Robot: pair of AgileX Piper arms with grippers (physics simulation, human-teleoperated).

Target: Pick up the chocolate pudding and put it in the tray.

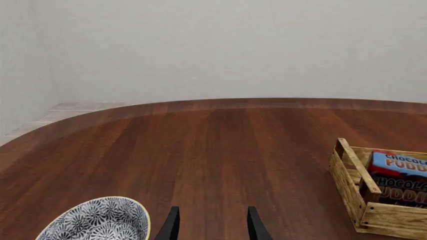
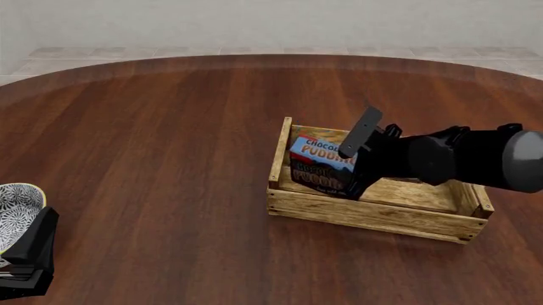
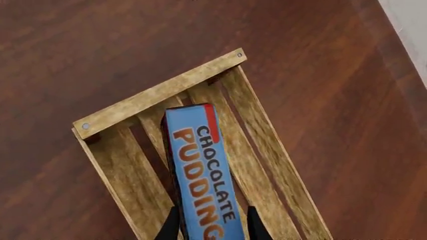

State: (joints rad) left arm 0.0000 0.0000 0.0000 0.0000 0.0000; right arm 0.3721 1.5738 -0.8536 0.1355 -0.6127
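Observation:
The chocolate pudding, a blue and brown carton, stands tilted inside the left end of the tray, a tan slatted crate right of the table's centre. My right gripper reaches in from the right, open around the carton. In the right wrist view the chocolate pudding fills the gap between the fingers of the right gripper, above the tray's slats. My left gripper is open and holds nothing. Its view shows the tray and the pudding far off to one side.
A black-and-white patterned bowl sits at the table's near left edge, right beside the left gripper; the bowl also shows next to that gripper's fingers. The round wooden table's far edge curves across the back.

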